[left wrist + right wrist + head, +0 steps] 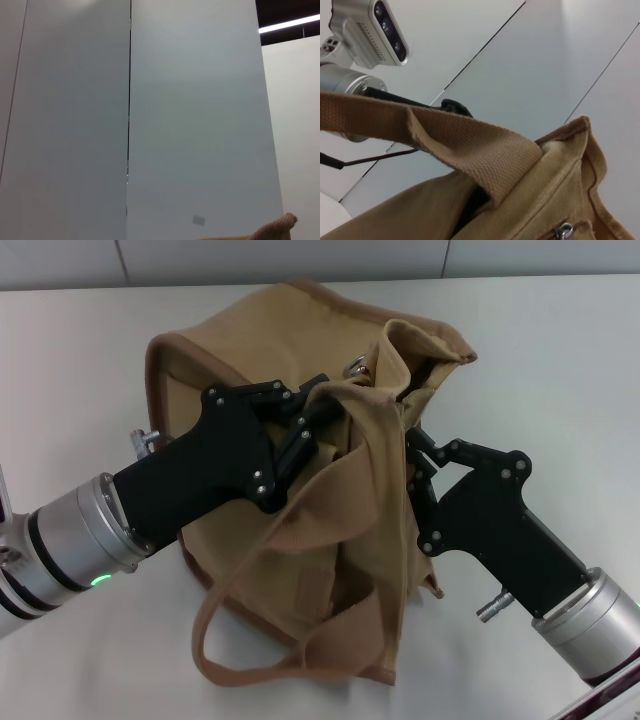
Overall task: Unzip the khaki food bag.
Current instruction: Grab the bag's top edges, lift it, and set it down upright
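We are seeing the khaki food bag (300, 570) sitting at the centre of the white table (80, 330), slumped and crumpled, its darker brown piping running along the top edge from nine o'clock round to one o'clock. One wide fabric handle (260, 640) is drooping in a loop toward six o'clock, hanging clear of the tabletop.

The left gripper (318, 418) is reaching in from eight o'clock and pressing into the top of the bag. Its black fingers are sitting tight among folds of canvas near the rim; they are looking clenched on the fabric, though the cloth is hiding the tips, so we cannot tell for certain what they are pinching.

The right gripper (412, 462) is coming in from four o'clock and touching the bag's side at about three o'clock. Its fingertips are buried behind the canvas, so we cannot tell whether its jaws are clenched or released.

A metal ring (356, 367) is showing at the top of the bag, around twelve o'clock, just beside the raised back corner.

In the right wrist view we are looking along a handle strap (470, 145) crossing above the bag's body, with a small silver zipper pull (564, 230) lying against the seam. The robot's left wrist camera (375, 30) is visible beyond it.

The left wrist view is giving us mostly wall panels (190, 125), with a scrap of tan fabric (277, 227) at the edge.
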